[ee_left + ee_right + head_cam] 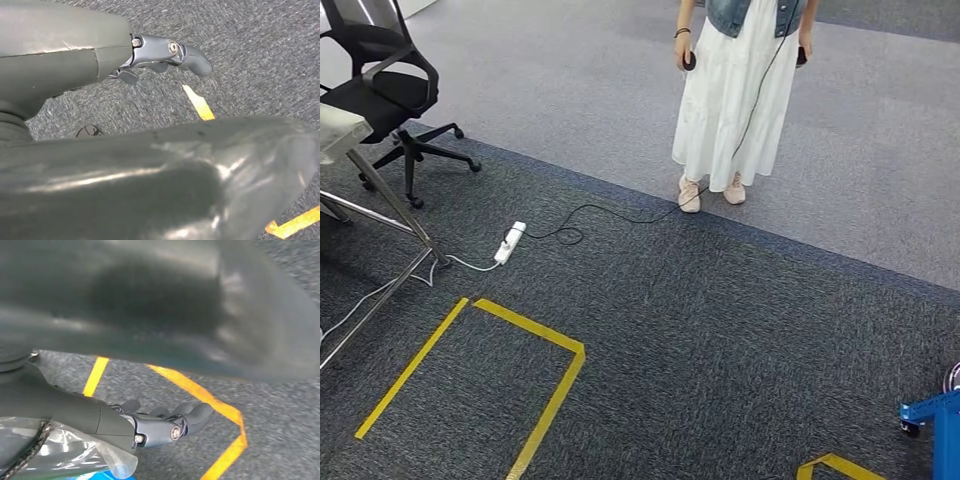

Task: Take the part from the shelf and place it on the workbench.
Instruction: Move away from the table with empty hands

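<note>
My left hand (166,55) hangs over the grey carpet with its thumb and fingers stretched out and nothing in it. My right hand (166,422) also hangs over the carpet, fingers straight and apart, with nothing between them. Close beside its wrist lies a clear plastic bag (64,452) with something dark inside, over a blue surface (103,475); the fingers do not close on it. In the head view a corner of a blue frame (935,415) stands at the lower right.
A person in a white skirt (731,95) stands ahead, holding a small dark object in each hand. A black office chair (384,85) and grey table legs (388,205) are at the left. A white power strip (509,243) lies on the carpet. Yellow tape (546,345) marks squares.
</note>
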